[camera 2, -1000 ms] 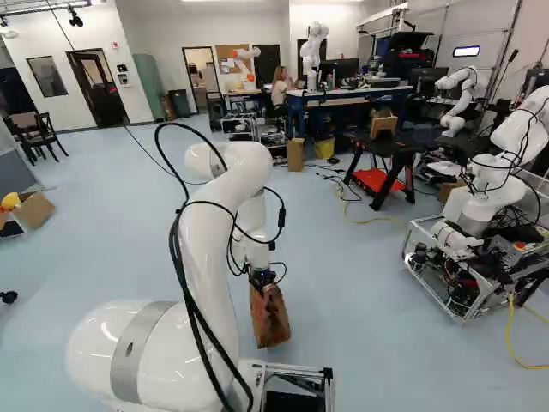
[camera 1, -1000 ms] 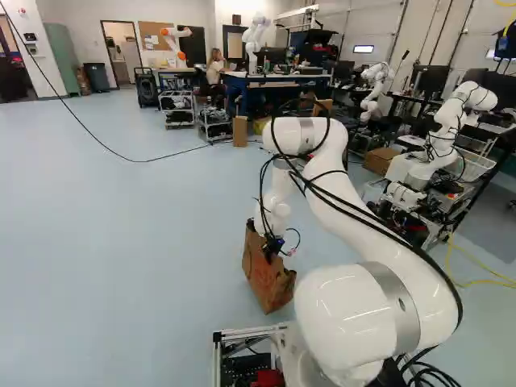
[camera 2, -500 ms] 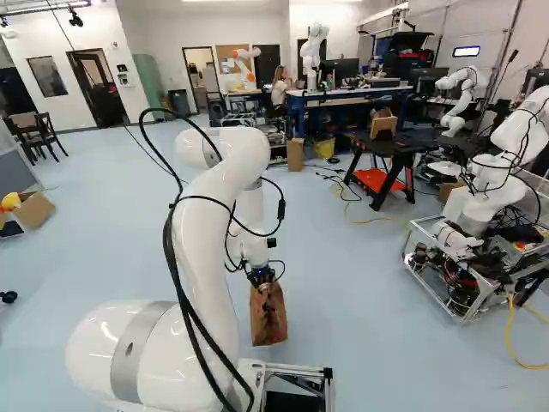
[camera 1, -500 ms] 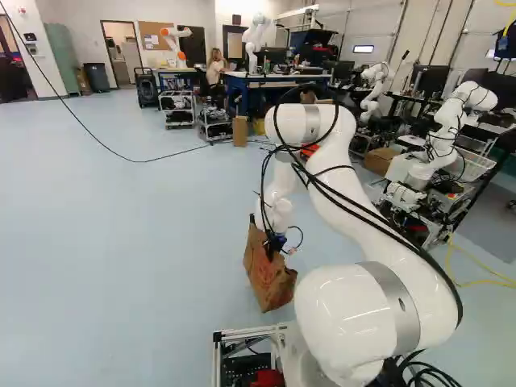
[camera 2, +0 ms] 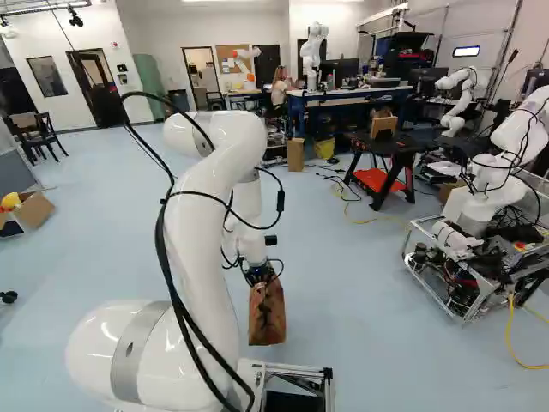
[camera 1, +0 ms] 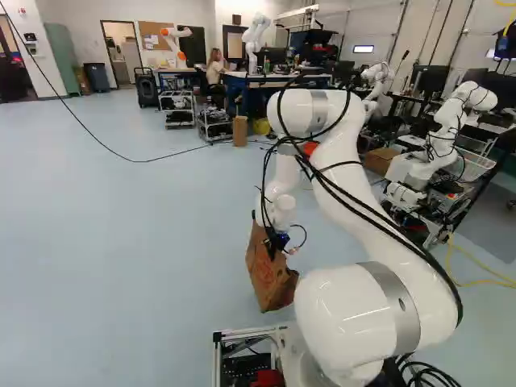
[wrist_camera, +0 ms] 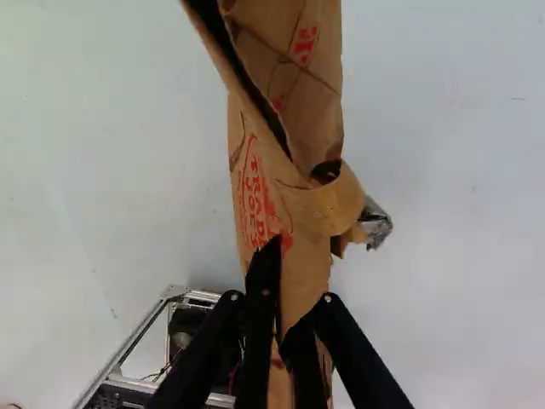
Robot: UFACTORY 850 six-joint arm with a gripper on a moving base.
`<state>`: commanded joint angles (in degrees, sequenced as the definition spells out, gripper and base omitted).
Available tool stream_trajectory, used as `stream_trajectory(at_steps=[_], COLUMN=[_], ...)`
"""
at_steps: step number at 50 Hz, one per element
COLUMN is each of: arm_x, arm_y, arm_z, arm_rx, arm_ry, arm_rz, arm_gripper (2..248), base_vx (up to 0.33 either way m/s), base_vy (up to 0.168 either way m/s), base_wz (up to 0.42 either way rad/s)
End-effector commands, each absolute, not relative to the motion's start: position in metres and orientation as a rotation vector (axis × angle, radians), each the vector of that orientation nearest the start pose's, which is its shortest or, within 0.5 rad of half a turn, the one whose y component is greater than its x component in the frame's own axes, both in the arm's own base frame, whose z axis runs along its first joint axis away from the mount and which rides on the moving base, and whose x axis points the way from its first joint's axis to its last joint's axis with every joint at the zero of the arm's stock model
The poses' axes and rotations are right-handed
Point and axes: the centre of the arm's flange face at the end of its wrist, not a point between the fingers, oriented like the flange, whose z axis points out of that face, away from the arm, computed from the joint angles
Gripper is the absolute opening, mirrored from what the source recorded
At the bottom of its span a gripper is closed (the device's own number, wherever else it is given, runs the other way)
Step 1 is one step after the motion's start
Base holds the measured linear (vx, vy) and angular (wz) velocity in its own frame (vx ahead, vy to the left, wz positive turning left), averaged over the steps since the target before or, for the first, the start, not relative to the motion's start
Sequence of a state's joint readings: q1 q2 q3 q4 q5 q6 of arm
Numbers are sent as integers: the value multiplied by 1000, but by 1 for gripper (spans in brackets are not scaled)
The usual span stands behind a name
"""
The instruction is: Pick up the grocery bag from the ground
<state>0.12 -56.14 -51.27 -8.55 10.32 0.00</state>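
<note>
Noticeably, the arm (camera 1: pixel 355 189) has changed its bend over the last second: its elbow (camera 2: pixel 232 137) stands higher against the lowest joint, while the base has not moved. The grocery bag (camera 1: pixel 270 278) has shifted slightly with the gripper (wrist_camera: pixel 285 328). In the right base view it leaned a second ago and now hangs nearly upright; the left base view still shows it slanting.

Gripper state: clenched on the bag, brown paper pinched between the two fingers. A curled strip of paper (wrist_camera: pixel 328 204), perhaps a handle, sits ahead of them, with something silvery (wrist_camera: pixel 375 223) poking out beside it (foil, maybe; can't say).

Bag's whereabouts: just ahead of the base, under the wrist. Whether its bottom has cleared the floor (camera 1: pixel 121 242), I can't tell.

Reading: the grasp looks made and the lift begun, since the bag follows the arm. A slow, straight rise is probably called for next. Risk, to my mind: creased paper tearing or slipping if the contents are heavy.
</note>
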Motion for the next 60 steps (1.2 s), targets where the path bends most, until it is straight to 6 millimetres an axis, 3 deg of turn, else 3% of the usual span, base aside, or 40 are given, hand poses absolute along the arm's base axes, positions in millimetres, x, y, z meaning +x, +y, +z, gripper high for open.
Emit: stream_trajectory(at_steps=[60], arm_x=[425], arm_y=[3], arm_z=[143], arm_rx=[-3114], arm_ry=[-168], arm_rz=[-287], arm_gripper=[19], base_vx=[0], base_vy=[0], base_wz=[0])
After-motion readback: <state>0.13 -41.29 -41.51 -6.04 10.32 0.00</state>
